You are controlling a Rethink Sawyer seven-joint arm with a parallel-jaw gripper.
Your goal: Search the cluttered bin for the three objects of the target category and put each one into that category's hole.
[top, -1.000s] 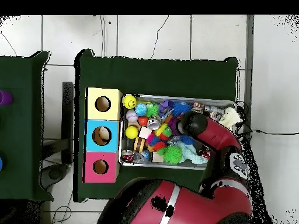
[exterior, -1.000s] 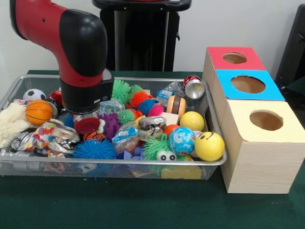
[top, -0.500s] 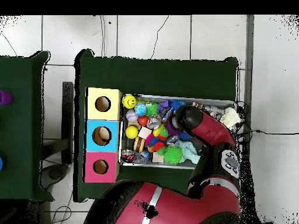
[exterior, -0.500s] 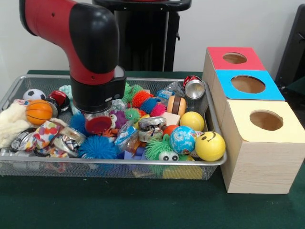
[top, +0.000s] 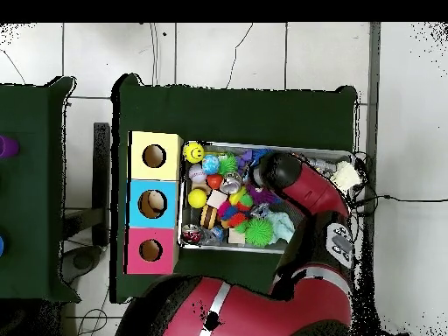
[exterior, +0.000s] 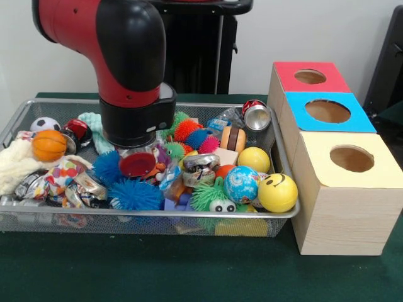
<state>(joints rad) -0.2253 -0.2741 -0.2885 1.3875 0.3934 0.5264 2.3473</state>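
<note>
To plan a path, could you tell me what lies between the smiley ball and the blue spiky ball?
In the front view, a green googly-eyed spiky toy sits between the smiley ball and the blue spiky ball.

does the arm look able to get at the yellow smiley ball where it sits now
Probably yes. The smiley ball sits on top of the pile in the mesh bin's corner nearest the yellow box, with nothing over it. The arm is above the bin's middle, so only the bin wall beside the ball crowds it.

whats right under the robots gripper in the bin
A red disc-shaped piece shows at the gripper, low over blue spiky rubber balls in the wire mesh bin. The arm's black wrist hides whatever lies behind it.
</note>
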